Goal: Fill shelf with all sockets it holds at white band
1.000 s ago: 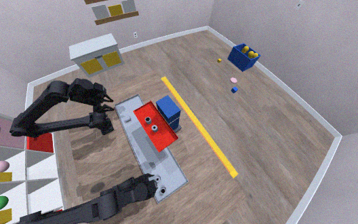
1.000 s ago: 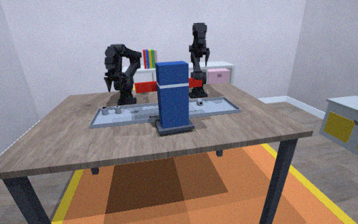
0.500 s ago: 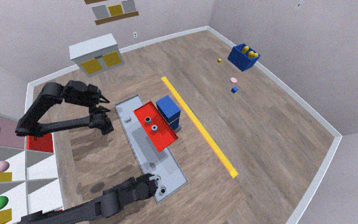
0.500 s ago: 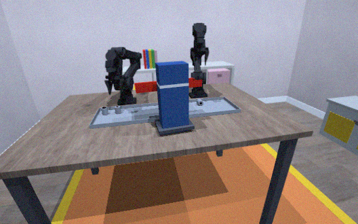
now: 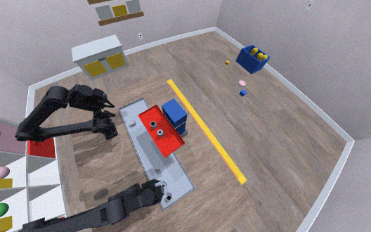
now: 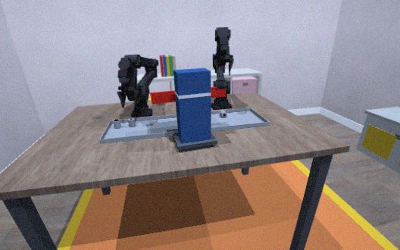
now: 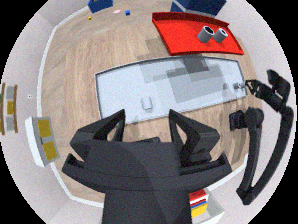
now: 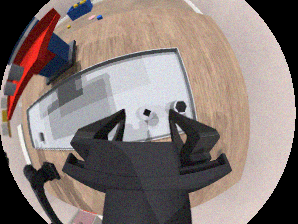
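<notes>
The red shelf (image 5: 172, 145) (image 7: 175, 41) (image 6: 163, 98) hangs on the blue post (image 5: 174, 110) (image 6: 194, 121), around the height of the white band (image 6: 194, 95). Two upright grey sockets stand on it, one (image 5: 153, 124) (image 7: 205, 34) beside the other (image 5: 160, 133) (image 7: 220, 35). A third socket (image 5: 132, 124) (image 6: 223, 114) (image 7: 146, 103) lies on its side in the grey tray. My left gripper (image 5: 113, 110) (image 7: 147, 112) is open and empty, short of it. My right gripper (image 8: 147, 112) is open above an upright socket (image 8: 147, 113) (image 6: 131, 123); another upright socket (image 8: 180, 106) (image 5: 168, 197) (image 6: 117, 123) stands close by.
The long grey tray (image 5: 184, 184) (image 6: 246, 120) (image 7: 112, 95) runs in front of the post, partly under the shelf. The post's dark base (image 6: 197, 144) stands at the tray's edge. Beyond the table are a white cabinet (image 5: 96, 49) and a blue bin (image 5: 250, 63).
</notes>
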Action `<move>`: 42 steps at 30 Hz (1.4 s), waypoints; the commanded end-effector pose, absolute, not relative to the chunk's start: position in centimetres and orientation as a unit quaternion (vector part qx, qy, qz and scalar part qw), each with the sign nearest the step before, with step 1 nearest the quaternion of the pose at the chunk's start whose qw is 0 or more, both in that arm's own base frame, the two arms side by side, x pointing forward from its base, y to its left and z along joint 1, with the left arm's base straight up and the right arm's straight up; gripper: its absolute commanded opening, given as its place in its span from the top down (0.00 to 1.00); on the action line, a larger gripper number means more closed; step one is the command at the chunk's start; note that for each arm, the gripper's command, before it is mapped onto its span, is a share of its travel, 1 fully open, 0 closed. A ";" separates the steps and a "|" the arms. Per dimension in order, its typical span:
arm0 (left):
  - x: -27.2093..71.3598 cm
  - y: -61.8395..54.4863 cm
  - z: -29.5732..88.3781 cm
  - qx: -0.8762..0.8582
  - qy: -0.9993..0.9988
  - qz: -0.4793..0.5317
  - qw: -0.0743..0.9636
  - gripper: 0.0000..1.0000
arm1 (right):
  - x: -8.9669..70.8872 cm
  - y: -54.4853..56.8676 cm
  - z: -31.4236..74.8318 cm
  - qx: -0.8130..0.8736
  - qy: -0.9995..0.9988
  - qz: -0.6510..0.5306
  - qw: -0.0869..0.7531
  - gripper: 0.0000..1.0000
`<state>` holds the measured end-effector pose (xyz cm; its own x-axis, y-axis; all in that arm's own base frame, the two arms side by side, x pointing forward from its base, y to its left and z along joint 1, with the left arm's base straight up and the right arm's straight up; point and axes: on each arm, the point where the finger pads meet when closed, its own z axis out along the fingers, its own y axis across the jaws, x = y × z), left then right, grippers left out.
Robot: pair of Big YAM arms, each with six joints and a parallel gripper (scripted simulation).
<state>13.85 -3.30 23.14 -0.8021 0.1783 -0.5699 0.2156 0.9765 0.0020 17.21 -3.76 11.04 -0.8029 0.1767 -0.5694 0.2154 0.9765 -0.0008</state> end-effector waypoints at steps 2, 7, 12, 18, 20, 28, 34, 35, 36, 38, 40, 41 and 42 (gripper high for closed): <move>15.0 -3.3 23.3 0.093 0.947 -0.031 0.307 0.35 | 18.0 -3.9 12.0 0.105 0.942 -0.033 0.317 0.35; 15.3 -3.5 22.7 0.093 0.947 -0.032 0.306 0.35 | 18.2 -4.0 13.7 0.105 0.936 -0.035 0.333 0.35; 15.8 -3.6 22.2 0.096 0.946 -0.032 0.306 0.35 | 18.0 -4.0 15.3 0.104 0.932 -0.037 0.345 0.35; 16.1 -3.6 21.7 0.099 0.946 -0.031 0.307 0.35 | 17.7 -4.0 16.1 0.104 0.929 -0.038 0.352 0.35; 16.2 -3.6 21.3 0.099 0.947 -0.031 0.306 0.35 | 17.6 -3.9 16.3 0.104 0.929 -0.038 0.352 0.35; 16.9 -3.8 20.6 0.099 0.946 -0.031 0.308 0.35 | 17.1 -3.7 13.9 0.104 0.941 -0.033 0.320 0.35; 17.2 -3.9 20.3 0.099 0.945 -0.032 0.309 0.35 | 17.1 -3.7 12.1 0.106 0.946 -0.032 0.306 0.35; 17.2 -3.9 20.2 0.099 0.946 -0.032 0.308 0.35 | 17.1 -3.7 12.1 0.106 0.946 -0.032 0.306 0.35; 17.3 -3.9 20.0 0.099 0.946 -0.032 0.308 0.35 | 17.2 -3.7 12.3 0.106 0.945 -0.032 0.307 0.35; 17.4 -3.9 19.8 0.098 0.946 -0.031 0.307 0.35 | 17.4 -3.7 13.2 0.105 0.942 -0.033 0.316 0.35; 17.5 -3.9 19.8 0.098 0.946 -0.032 0.308 0.35 | 17.4 -3.7 13.2 0.105 0.942 -0.033 0.316 0.35; 17.6 -4.0 19.8 0.098 0.946 -0.032 0.308 0.35 | 17.4 -3.7 13.2 0.105 0.942 -0.033 0.316 0.35; 17.6 -4.0 19.8 0.099 0.945 -0.032 0.309 0.35 | 17.4 -3.7 13.2 0.105 0.942 -0.033 0.316 0.35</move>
